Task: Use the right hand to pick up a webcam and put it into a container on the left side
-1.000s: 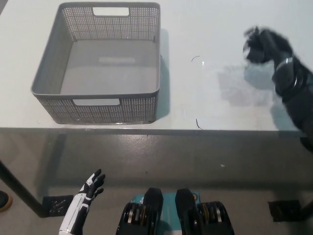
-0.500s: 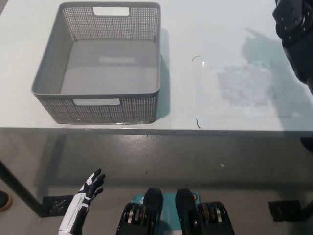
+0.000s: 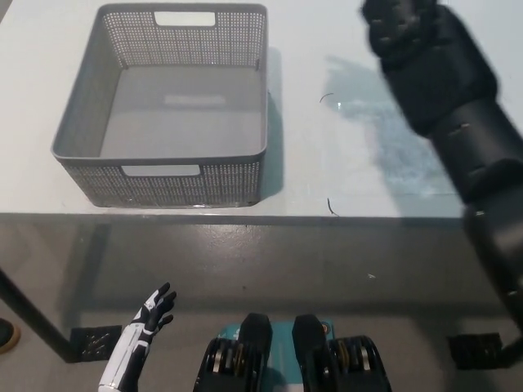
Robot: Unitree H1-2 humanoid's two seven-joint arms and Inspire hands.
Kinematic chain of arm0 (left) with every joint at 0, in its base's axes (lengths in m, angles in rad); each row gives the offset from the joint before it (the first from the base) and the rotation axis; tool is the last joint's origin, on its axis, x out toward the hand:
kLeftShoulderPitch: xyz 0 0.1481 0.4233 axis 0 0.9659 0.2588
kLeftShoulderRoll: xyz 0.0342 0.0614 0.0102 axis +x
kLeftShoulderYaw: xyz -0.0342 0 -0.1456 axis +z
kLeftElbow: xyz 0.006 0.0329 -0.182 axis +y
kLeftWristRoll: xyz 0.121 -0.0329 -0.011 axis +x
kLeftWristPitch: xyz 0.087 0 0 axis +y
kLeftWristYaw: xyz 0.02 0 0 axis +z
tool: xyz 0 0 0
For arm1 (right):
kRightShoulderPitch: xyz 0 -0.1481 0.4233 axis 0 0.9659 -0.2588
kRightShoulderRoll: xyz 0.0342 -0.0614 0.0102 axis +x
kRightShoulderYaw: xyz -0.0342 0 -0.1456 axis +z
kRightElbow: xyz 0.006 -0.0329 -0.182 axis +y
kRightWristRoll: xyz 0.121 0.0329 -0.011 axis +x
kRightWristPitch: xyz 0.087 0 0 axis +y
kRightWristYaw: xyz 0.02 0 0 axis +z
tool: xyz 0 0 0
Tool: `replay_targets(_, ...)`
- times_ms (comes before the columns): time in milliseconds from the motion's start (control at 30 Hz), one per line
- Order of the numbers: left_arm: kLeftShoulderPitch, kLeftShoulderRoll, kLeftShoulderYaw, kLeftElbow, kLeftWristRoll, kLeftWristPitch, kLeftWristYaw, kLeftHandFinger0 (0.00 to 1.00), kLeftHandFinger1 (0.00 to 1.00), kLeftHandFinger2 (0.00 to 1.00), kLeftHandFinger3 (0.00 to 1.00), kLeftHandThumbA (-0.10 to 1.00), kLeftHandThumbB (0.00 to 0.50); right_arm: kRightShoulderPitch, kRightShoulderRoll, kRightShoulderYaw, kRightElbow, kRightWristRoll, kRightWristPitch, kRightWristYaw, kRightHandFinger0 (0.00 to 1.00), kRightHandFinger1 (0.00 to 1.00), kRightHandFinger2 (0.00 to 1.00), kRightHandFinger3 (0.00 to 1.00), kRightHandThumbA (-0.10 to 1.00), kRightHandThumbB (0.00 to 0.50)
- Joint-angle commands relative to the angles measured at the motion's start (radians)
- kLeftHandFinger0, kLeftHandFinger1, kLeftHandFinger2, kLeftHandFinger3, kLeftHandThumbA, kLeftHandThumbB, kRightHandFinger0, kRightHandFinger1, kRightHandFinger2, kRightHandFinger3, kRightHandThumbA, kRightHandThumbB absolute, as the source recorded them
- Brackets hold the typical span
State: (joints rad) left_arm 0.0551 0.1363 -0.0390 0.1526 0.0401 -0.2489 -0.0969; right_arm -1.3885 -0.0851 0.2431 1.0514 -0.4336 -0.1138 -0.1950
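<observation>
A grey perforated basket (image 3: 78, 143) stands on the left half of the white table, and its inside looks bare. My black right arm rises close to the camera across the right side of the view. Its hand (image 3: 399, 26) is out of view beyond the top edge, well above the table. The hand is outside the view, so anything held in it cannot be made out. No webcam shows on its own anywhere on the table. My white left hand (image 3: 154, 309) rests low at the lower left, below the table's front edge, with its fingers apart.
The white table (image 3: 343, 163) carries a few small dark marks and a dull smudged patch under the right arm. Its front edge runs across the middle of the view, with grey floor below it.
My right arm swung up from the table's right side, left the view at the top right, and has now come back leftwards, closer to the camera. The left hand and basket stay put.
</observation>
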Motion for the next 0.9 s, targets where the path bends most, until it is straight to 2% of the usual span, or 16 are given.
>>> replay_targets(0, -0.005, 0.007, 0.002, -0.031, 0.0, -0.02, -0.002, 1.0, 1.0, 1.0, 1.0, 1.0, 0.148, -0.137, 0.071, 0.003, -0.01, 0.01, 0.003, -0.012, 0.0, 0.25, 0.69, 0.8, -0.1, 0.186)
replay_targets(167, -0.002, 0.006, -0.005, -0.037, 0.01, -0.012, -0.001, 1.0, 1.0, 1.0, 1.0, 1.0, 0.125, -0.157, 0.152, 0.008, 0.035, 0.012, -0.007, -0.02, 0.0, 0.25, 0.69, 0.79, -0.1, 0.181)
replay_targets(233, -0.002, 0.005, -0.009, -0.04, 0.011, -0.005, -0.003, 1.0, 1.0, 1.0, 1.0, 1.0, 0.126, -0.153, 0.184, 0.01, 0.054, 0.012, -0.014, -0.03, 0.0, 0.25, 0.7, 0.79, -0.1, 0.194)
replay_targets(467, 0.0, 0.008, -0.01, -0.057, 0.0, 0.014, -0.01, 1.0, 1.0, 1.0, 1.0, 1.0, 0.134, -0.107, 0.222, 0.015, 0.093, 0.015, -0.045, -0.021, 0.0, 0.25, 0.69, 0.8, -0.1, 0.173)
replay_targets(567, -0.002, 0.012, -0.01, -0.059, 0.015, 0.008, -0.004, 1.0, 1.0, 1.0, 1.0, 1.0, 0.154, -0.092, 0.23, 0.014, 0.123, 0.02, -0.035, -0.011, 0.0, 0.28, 0.7, 0.79, -0.1, 0.199)
replay_targets(633, -0.007, 0.008, -0.009, -0.061, 0.004, 0.019, -0.007, 1.0, 1.0, 1.0, 1.0, 1.0, 0.167, -0.08, 0.231, 0.027, 0.149, 0.003, -0.02, -0.024, 0.0, 0.33, 0.74, 0.82, -0.1, 0.193)
replay_targets(667, -0.011, 0.007, -0.01, -0.058, 0.006, 0.015, -0.006, 1.0, 1.0, 1.0, 1.0, 1.0, 0.162, -0.076, 0.229, 0.03, 0.161, 0.002, -0.027, -0.028, 0.0, 0.34, 0.76, 0.85, -0.1, 0.175)
replay_targets(767, -0.012, 0.01, -0.011, -0.048, 0.017, -0.006, -0.002, 1.0, 1.0, 1.0, 1.0, 1.0, 0.159, -0.05, 0.227, 0.043, 0.203, -0.001, -0.058, -0.04, 0.0, 0.37, 0.79, 0.88, -0.1, 0.182)
replay_targets(867, -0.012, 0.01, -0.012, -0.046, 0.017, -0.008, -0.004, 1.0, 1.0, 1.0, 1.0, 1.0, 0.147, -0.018, 0.231, 0.024, 0.252, 0.027, -0.058, -0.034, 0.01, 0.43, 0.83, 0.85, -0.1, 0.188)
